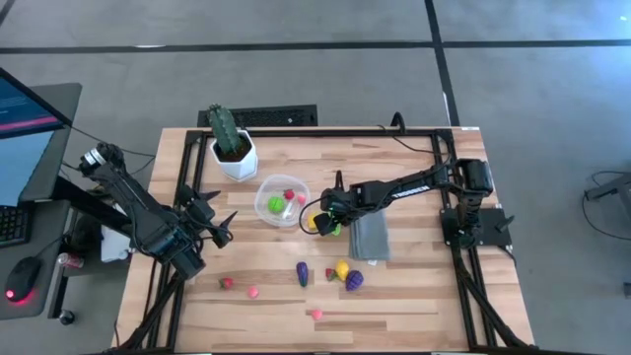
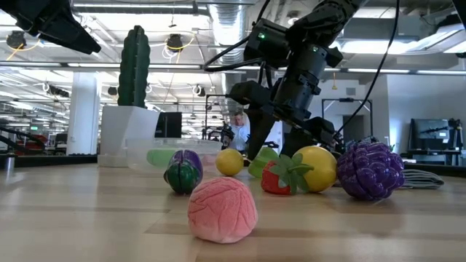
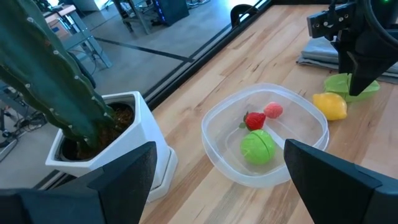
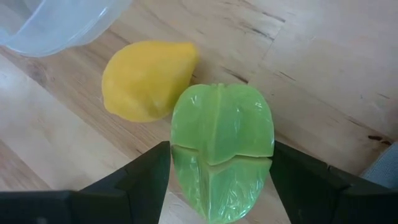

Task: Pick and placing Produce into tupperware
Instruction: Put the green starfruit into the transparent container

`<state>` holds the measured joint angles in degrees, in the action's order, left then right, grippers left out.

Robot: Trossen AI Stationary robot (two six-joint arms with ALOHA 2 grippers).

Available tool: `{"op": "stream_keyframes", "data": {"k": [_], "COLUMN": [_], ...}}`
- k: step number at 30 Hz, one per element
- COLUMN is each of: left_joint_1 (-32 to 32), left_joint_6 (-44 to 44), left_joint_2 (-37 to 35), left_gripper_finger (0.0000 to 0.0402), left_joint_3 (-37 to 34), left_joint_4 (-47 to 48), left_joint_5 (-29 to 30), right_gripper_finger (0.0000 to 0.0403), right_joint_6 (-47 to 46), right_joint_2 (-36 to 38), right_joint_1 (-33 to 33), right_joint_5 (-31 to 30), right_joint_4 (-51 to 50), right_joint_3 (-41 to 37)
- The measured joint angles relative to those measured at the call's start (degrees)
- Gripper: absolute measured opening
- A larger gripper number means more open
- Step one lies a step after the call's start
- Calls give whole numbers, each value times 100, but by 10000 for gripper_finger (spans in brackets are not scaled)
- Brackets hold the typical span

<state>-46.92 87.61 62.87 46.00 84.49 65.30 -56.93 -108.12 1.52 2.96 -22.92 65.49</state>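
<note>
The right gripper (image 1: 330, 219) stands just beside the clear round tupperware (image 1: 264, 189), on its far side from the white cactus pot (image 1: 237, 158). Its two fingers are open around a pale green segmented toy fruit (image 4: 221, 146), one finger on each flank, as the right wrist view shows plainly. A small yellow lemon-shaped toy (image 4: 146, 81) lies touching or nearly touching the green piece. The green piece is not yet lifted clear of the tabletop (image 1: 414, 296).

The left gripper (image 1: 212, 222) waits near the tabletop's left edge with its fingers spread wide and nothing between them.

The tupperware already holds three pieces: a green round one (image 3: 257, 148), a red strawberry-like one (image 3: 254, 120) and a pink one (image 3: 272, 111). Loose produce remains on the tabletop: a purple grape cluster (image 2: 370, 171), a larger yellow fruit (image 2: 317, 167), a dark purple-and-green piece (image 2: 183, 171) and a pink ridged piece (image 2: 222, 209), among others. A grey folded cloth (image 1: 371, 237) lies beside the right arm.

Assessment: the green piece looks light, smooth and glossy, probably rigid plastic, so it may slip under a loose hold. The present finger placement across its broad middle appears sound. The container looks thin and light and could slide if nudged.
</note>
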Motion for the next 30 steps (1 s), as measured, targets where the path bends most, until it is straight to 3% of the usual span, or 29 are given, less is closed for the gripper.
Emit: {"op": "stream_keyframes", "data": {"k": [5, 14, 30], "left_joint_1": [1, 1, 0], "left_joint_6": [0, 2, 2], "left_joint_2": [0, 0, 0], "left_gripper_finger": [343, 343, 343], "left_joint_3": [0, 0, 0], "left_joint_4": [0, 1, 2], "left_joint_5": [0, 2, 2], "right_gripper_finger": [278, 224, 183], "right_joint_6": [-2, 7, 42], "right_joint_2": [0, 22, 22], "right_joint_1": [0, 0, 0], "right_joint_5": [0, 10, 13], "right_joint_4": [-24, 3, 38], "right_joint_3": [0, 13, 13]}}
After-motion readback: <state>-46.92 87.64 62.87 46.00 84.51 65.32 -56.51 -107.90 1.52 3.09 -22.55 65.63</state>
